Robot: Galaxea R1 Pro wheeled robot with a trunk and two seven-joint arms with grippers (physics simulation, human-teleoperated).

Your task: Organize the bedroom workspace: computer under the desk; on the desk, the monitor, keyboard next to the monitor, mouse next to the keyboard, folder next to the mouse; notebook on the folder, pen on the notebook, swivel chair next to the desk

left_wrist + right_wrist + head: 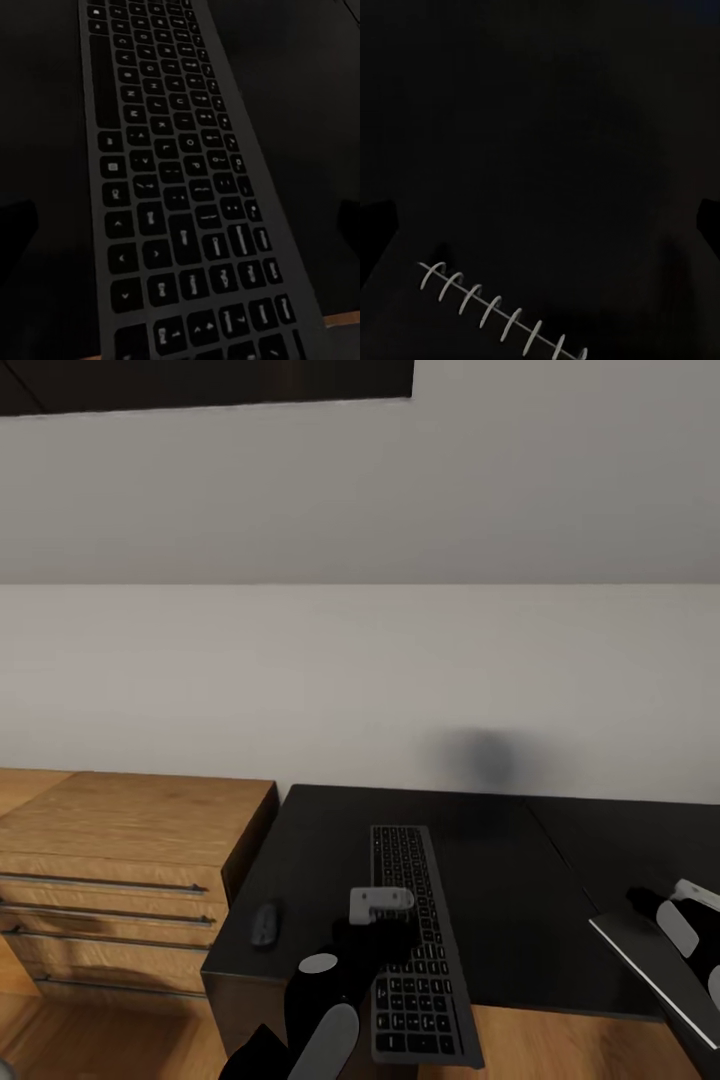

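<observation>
Here the long slim dark-grey keyboard with black keys (413, 940) lies lengthwise on the black-topped desk (520, 880), its near end poking past the desk's front edge at about six o'clock. The left gripper (380, 905) hangs right above its middle; in the left wrist view the keys (180, 217) run away beneath the camera with dark fingertips (15, 225) set wide at either margin, so the jaws look spread and hold nothing. The small black oval mouse (265, 923) sits at nine o'clock from the keyboard, near the desk corner beside the light-wood chest with long bar handles (120, 860). At three o'clock the right gripper (690, 925) hovers by a flat grey-edged slab (650, 960); its wrist view shows a white spiral binding (499, 311) on something dark, and whether those fingers grip anything I cannot tell. Probably the step is settling the keyboard: slide it towards twelve o'clock until no end overhangs, pushing along its length so it doesn't swing into the mouse
</observation>
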